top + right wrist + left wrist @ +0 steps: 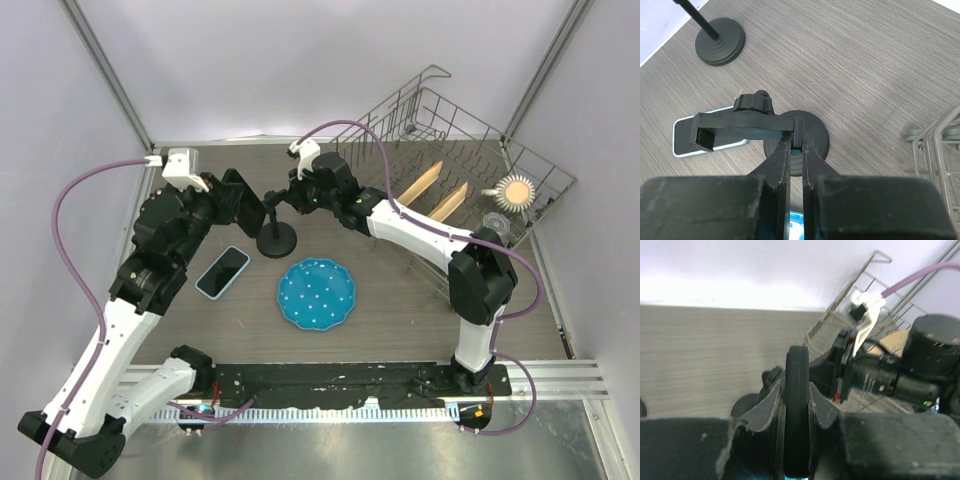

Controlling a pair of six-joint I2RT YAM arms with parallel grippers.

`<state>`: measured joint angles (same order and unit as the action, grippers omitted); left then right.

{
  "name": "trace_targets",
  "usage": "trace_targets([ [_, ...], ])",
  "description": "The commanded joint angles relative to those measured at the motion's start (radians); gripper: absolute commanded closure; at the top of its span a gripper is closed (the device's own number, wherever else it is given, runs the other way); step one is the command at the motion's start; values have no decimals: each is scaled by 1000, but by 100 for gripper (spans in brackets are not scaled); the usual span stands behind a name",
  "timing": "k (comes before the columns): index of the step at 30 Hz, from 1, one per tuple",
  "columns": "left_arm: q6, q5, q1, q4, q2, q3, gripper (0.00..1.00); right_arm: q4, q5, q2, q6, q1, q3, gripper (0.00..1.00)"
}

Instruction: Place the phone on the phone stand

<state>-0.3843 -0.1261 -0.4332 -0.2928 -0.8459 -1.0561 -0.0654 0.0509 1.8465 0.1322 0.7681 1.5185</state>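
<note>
The phone, in a pale blue case, lies flat on the table left of the blue plate; it also shows in the right wrist view. The black phone stand has a round base and a clamp cradle on top. My right gripper is above the base, shut on the cradle's right end. My left gripper is just left of the stand, shut on a thin black plate seen edge-on. I cannot tell what that plate belongs to.
A blue dotted plate lies in front of the stand. A wire dish rack with wooden utensils and a glass fills the back right. A second round black base with a thin rod stands beyond the cradle.
</note>
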Motion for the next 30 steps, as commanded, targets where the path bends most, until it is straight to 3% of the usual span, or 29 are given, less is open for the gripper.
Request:
trace_targets([
  [1,19,32,4,164,-31,-88,100,-8,61,-15,-58,-6,49,99],
  [4,82,162,4,236,-93,-110,100,-43,118,-15,-75,-16,74,99],
  [5,123,274,2,309,-102,-96,100,-59,127,-16,-92,-16,81,99],
  [8,188,426,8,462,-131,-46,100,-89,176,-10,-121,-26,107,99],
  [11,183,569,54,550,-145,-12,100,-99,256,-1,-128,-56,124,99],
  [12,174,676,100,560,-148,-8,100,-105,283,9,-126,-64,134,99],
  [15,127,819,186,580,-160,-4,100,-129,332,26,-170,-87,158,99],
  [19,168,1038,220,560,-151,2,100,-148,397,52,-201,-99,184,99],
  [26,268,1252,235,486,-225,-42,100,-131,446,92,-189,-113,216,99],
  [30,420,1278,238,382,-304,-100,100,-119,480,100,-186,-113,224,99],
])
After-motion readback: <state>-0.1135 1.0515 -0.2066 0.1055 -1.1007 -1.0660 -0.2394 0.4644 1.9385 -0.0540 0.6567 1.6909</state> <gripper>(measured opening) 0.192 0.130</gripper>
